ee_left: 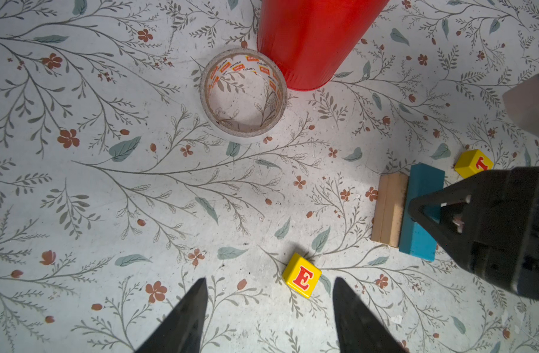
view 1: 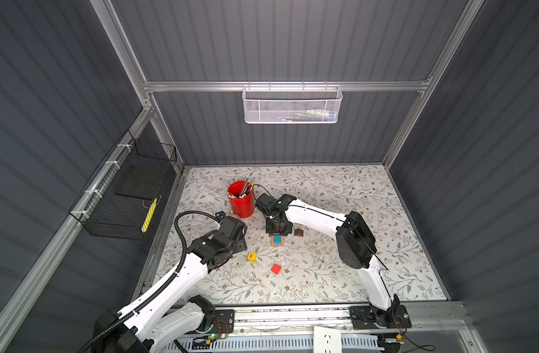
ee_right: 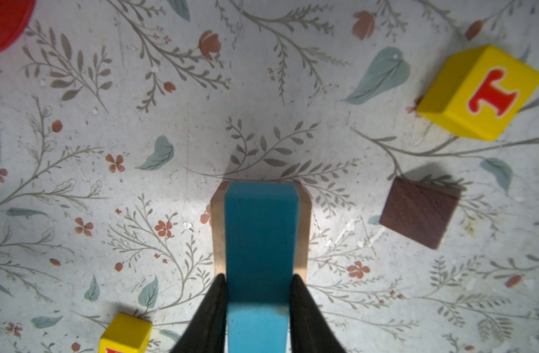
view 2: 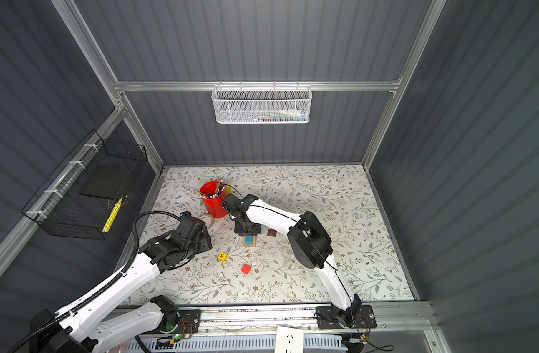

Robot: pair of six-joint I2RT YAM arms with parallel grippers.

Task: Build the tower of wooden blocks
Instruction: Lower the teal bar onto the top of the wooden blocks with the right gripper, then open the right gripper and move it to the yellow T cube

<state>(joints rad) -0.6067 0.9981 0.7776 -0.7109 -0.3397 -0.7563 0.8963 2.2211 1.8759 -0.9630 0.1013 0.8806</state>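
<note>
right gripper (ee_right: 258, 276): clamped on the long sides of the blue plank (ee_right: 260, 226), near the middle, so the plank reaches out on both sides of the fingers.
blue plank: lies lengthwise on the tan planks (ee_left: 389, 211), roughly centred, with a tan edge showing on either side. It looks like it is being squared up as the next layer. Can't tell if its weight is fully on the base.
left gripper (ee_left: 270, 279): fingers apart, holding nothing, well above the table (view 1: 338, 275) just beside the E cube (ee_left: 301, 276). Probably staged for that pick.
tower: mid-table, near the red cup (view 1: 241, 200). Only the base plus blue, so early stage.
loose pieces: the E cube and red cube (view 1: 276, 269) sit on the robot's side of the tower. The T cube (ee_right: 479, 91) and brown roof piece (ee_right: 419, 212) sit beside it. All are apart from it.
count: blue plank 1, yellow cubes 2, red cube 1, brown roof piece 1. Tan planks are more than one by the seam, exact number hidden.
extras: red cup 1, tape roll (ee_left: 243, 94) 1, right by the cup.
</note>
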